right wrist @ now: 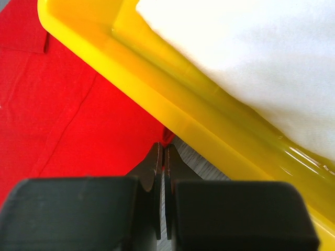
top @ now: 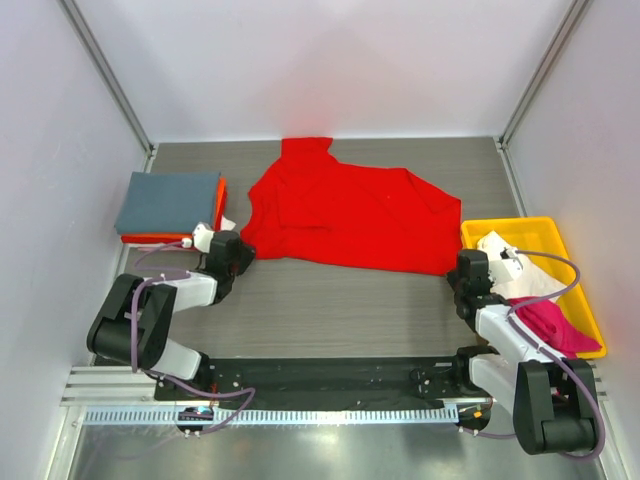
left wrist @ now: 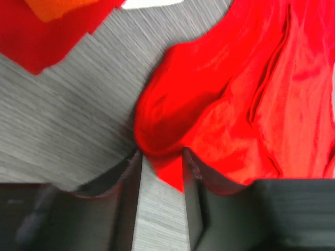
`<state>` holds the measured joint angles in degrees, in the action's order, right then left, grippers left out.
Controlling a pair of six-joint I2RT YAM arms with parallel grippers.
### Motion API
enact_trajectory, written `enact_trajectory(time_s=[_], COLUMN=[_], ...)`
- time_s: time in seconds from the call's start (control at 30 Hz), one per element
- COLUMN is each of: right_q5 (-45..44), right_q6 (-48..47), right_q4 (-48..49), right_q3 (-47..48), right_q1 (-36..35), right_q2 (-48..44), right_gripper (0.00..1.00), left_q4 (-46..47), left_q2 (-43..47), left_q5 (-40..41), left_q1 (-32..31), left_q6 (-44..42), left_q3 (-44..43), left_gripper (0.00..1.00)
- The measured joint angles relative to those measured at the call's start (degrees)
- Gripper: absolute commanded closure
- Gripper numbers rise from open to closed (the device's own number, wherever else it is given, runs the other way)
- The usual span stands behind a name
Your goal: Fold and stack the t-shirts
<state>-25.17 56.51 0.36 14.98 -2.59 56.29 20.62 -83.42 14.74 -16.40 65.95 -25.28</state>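
A: T-shirts logged?
B: Yes. One red t-shirt (top: 350, 215) spread mid worktop (top: 340, 310); one grey-blue shirt (top: 168, 200) folded on orange, red and whitish cloth at 9 o'clock; one white shirt (top: 530, 278) and one magenta shirt (top: 555, 325) in one yellow tray (top: 583, 305) at 3 o'clock.
A: Jaws?
B: Left jaws parted around the red hem; right jaws closed, pinching its corner beside the tray.

No legible text, label or number anywhere
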Motion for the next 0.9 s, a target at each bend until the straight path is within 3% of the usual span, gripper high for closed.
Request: enact_trajectory(time_s=[0.03, 0.17, 0.43, 0.9], right_q5=[0.1, 0.4, 2.3, 5.2], right_q6=[0.0, 0.0, 1.1, 3.0], right_q4=[0.0, -0.1, -3.7, -12.0], right_q3=[0.0, 0.0, 0.0, 1.2], right_q1=[0.1, 0.3, 0.5, 0.5], right_q2=[0.1, -0.2, -2.3, -4.6], right_gripper=[0.99, 0.99, 0.99, 0.99], left_q4=[0.2, -2.6, -11.0, -20.4], left_q2=[-0.6, -0.2, 8.5, 8.6], left_q5=[0.4, 3.7, 9.9, 10.1], left_q1=[0.0, 0.0, -0.1, -0.1], left_q6=[0.0, -0.9, -3.6, -3.6], left_q3=[-0.2, -1.5, -3.7, -4.1], left_gripper=[0.8, 1.0, 1.0, 1.0])
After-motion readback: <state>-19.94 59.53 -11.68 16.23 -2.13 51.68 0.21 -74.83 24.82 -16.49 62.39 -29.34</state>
